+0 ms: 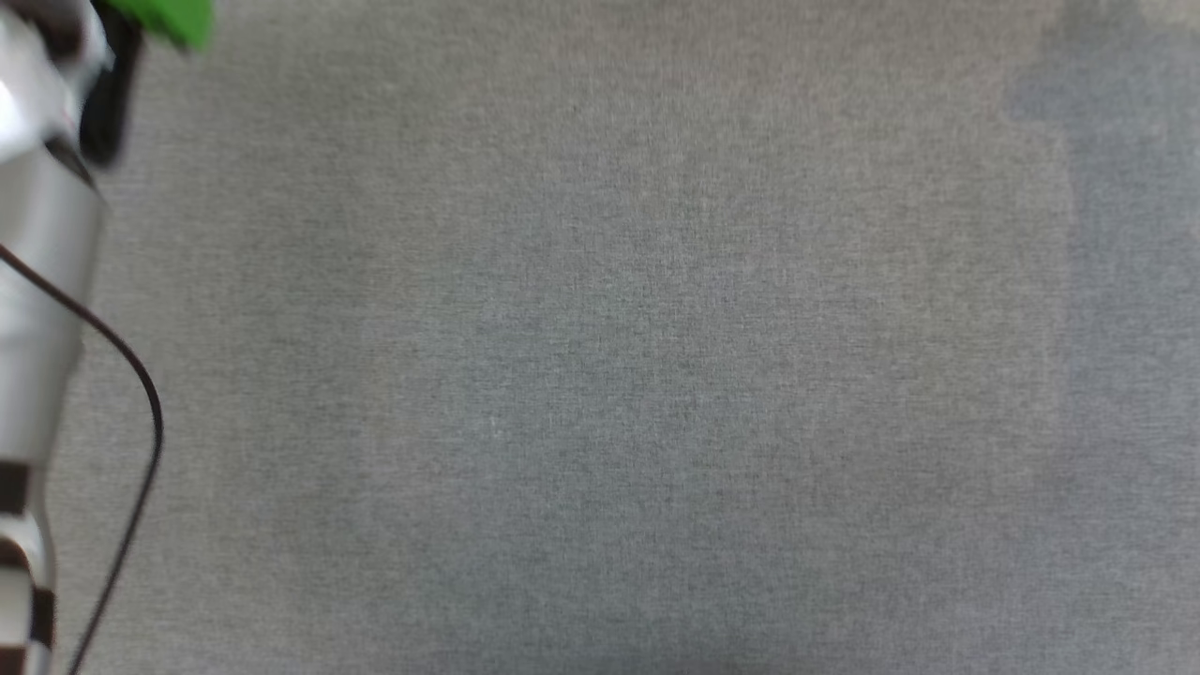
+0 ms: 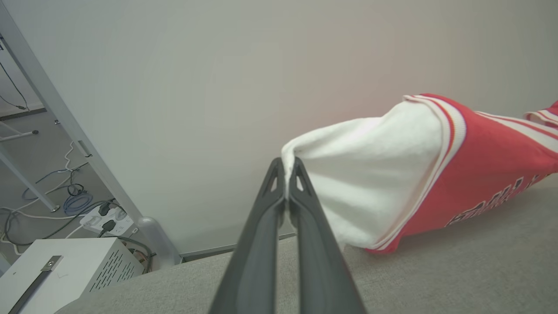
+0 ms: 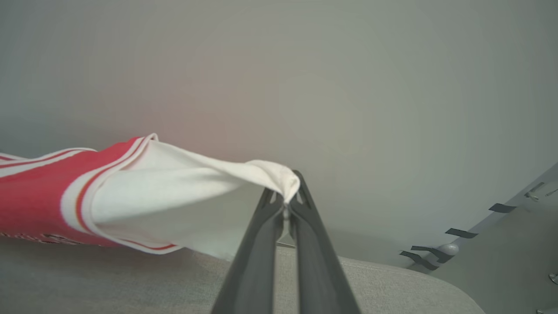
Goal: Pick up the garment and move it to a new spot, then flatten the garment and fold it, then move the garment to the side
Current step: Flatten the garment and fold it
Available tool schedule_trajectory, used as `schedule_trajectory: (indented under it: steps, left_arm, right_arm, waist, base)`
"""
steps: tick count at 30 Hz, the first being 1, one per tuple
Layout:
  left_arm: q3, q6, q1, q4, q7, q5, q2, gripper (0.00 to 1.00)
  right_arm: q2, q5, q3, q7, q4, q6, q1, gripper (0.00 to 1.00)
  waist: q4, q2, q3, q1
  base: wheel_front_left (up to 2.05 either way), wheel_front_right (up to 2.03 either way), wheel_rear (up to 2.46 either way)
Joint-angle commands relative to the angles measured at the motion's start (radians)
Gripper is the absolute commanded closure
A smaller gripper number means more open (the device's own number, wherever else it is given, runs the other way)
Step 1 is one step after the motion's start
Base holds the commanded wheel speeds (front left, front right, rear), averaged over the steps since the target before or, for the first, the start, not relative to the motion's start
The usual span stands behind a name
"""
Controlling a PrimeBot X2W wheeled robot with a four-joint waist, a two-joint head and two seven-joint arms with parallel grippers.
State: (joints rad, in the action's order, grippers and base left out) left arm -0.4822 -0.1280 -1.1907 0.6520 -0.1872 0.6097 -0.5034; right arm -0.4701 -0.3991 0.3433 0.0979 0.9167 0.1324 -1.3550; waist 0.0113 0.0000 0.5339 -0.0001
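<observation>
While each arm has a sleeve pinched, the garment (image 2: 479, 174) is held up over the grey cloth surface (image 2: 436, 279), with a plain pale wall (image 2: 218, 87) behind

Left wrist view: left gripper (image 2: 286, 185) clenched tight on the tip of a white sleeve (image 2: 370, 174), cloth bunched between the two dark fingertips. Sleeve runs right to red-and-white striped trim, then the red body with black white-outlined lettering. Lowest fold is at the surface or just above it, can't tell contact

Right wrist view: right gripper (image 3: 287, 198) clamped the same way on the corner of the other white sleeve (image 3: 174, 196), cloth pulled into a peak at the tips. Sleeve spreads left to striped trim and the red body, which leaves frame at the left edge. Shadow under it on the grey cloth, contact unclear

Head view: blurred. Grey cloth across the frame, pale forearm (image 1: 42, 281) down the left edge with a black cable (image 1: 141, 403) looping off it, green blob (image 1: 169, 19) top left, can't tell what it is

Background, left wrist view: floor at lower left with a white vented box (image 2: 65, 270), power strip (image 2: 107, 218) with plugs, loose cables, slanted metal frame leg (image 2: 56, 109). Right wrist view: dark tape strips (image 3: 462, 233) on the floor at lower right
</observation>
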Motion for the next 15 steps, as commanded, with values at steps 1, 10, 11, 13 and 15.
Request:
schedule_trajectory:
  steps: [1,10,11,13,15]
  left_arm:
    - [-0.007,-0.003,0.056,-0.011,-0.008,0.013,0.000,1.00]
    - [-0.061,0.024,0.402,-0.074,-0.007,0.051,-0.009,1.00]
    - [-0.065,0.031,0.439,-0.082,-0.007,0.053,-0.014,1.00]
    - [-0.073,0.055,0.566,-0.110,-0.005,0.075,-0.024,1.00]
    - [-0.074,0.064,0.622,-0.124,-0.002,0.090,-0.028,1.00]
  right_arm:
    - [-0.011,-0.022,0.015,0.001,-0.008,-0.002,0.054,1.00]
    - [-0.097,-0.194,0.117,-0.030,-0.129,-0.002,0.392,1.00]
    - [-0.111,-0.211,0.123,-0.033,-0.142,-0.002,0.425,1.00]
    - [-0.158,-0.250,0.146,-0.045,-0.184,-0.002,0.535,1.00]
    - [-0.176,-0.269,0.153,-0.051,-0.199,-0.002,0.587,1.00]
  waist:
    - [0.022,0.0000,-0.081,0.0001]
    - [0.042,0.0000,-0.215,0.0001]
    - [0.042,0.0000,-0.229,0.0001]
    - [0.041,0.0000,-0.275,0.0001]
    - [0.043,0.0000,-0.298,0.0001]
  base:
    - [0.00,0.00,0.00]
    - [0.00,0.00,0.00]
    - [0.00,0.00,0.00]
    - [0.00,0.00,0.00]
    - [0.00,0.00,0.00]
